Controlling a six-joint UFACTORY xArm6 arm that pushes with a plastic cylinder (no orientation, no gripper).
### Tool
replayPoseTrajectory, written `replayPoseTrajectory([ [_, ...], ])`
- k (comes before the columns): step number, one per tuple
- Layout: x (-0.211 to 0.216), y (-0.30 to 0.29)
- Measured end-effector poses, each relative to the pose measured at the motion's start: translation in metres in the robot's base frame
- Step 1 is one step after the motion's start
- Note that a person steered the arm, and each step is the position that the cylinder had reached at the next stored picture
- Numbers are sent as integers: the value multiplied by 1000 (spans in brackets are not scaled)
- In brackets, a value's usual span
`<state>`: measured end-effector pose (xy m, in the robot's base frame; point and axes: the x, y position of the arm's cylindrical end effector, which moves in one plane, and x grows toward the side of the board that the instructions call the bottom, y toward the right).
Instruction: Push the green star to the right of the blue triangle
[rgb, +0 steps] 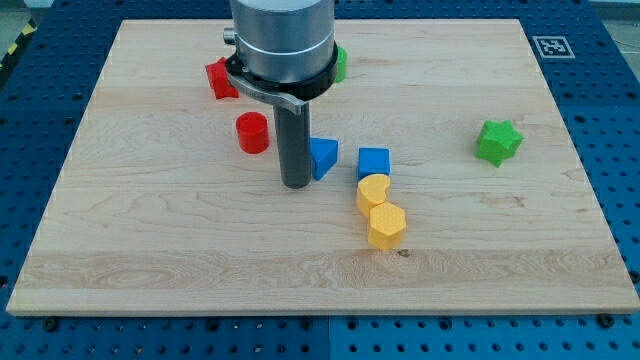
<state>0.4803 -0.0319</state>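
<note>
The green star (498, 141) lies on the wooden board at the view's right, alone. The blue triangle (322, 157) lies near the board's middle. My tip (295, 184) stands right at the triangle's left side, seemingly touching it, and the rod hides its left edge. The green star is far to the view's right of my tip.
A blue cube (373, 162) sits just right of the triangle, with a yellow heart (373, 191) and a yellow hexagon (386, 226) below it. A red cylinder (252, 132) and a red block (220, 79) lie left of the rod. A green block (340, 63) shows behind the arm.
</note>
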Motion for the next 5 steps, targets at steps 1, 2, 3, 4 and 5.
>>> replayPoseTrajectory([
  [1, -14, 14],
  [2, -14, 22],
  [3, -17, 22],
  [4, -20, 22],
  [5, -29, 25],
])
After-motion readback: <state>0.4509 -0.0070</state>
